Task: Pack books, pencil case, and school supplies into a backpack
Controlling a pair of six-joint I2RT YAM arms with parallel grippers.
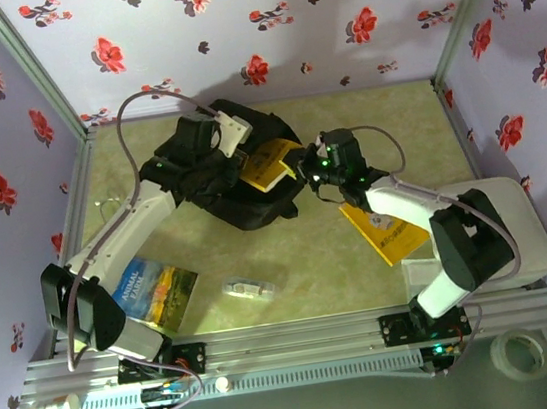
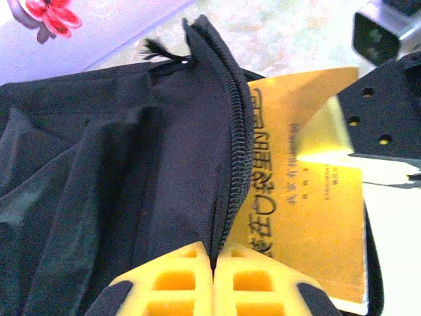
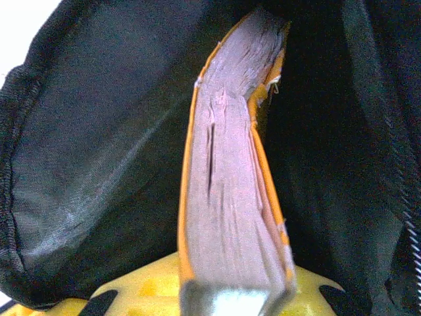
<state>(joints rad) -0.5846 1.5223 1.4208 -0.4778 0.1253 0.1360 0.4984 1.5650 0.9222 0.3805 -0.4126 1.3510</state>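
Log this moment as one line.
left pincer: shut on backpack zip edge | right pincer: shut on yellow book, partly in backpack | unpacked: blue book, pencil case, second yellow book

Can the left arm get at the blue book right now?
Probably not yet: the left hand is shut on the zip edge of the backpack. The blue book lies uncovered near that arm's base, so it looks reachable once the hand lets go.
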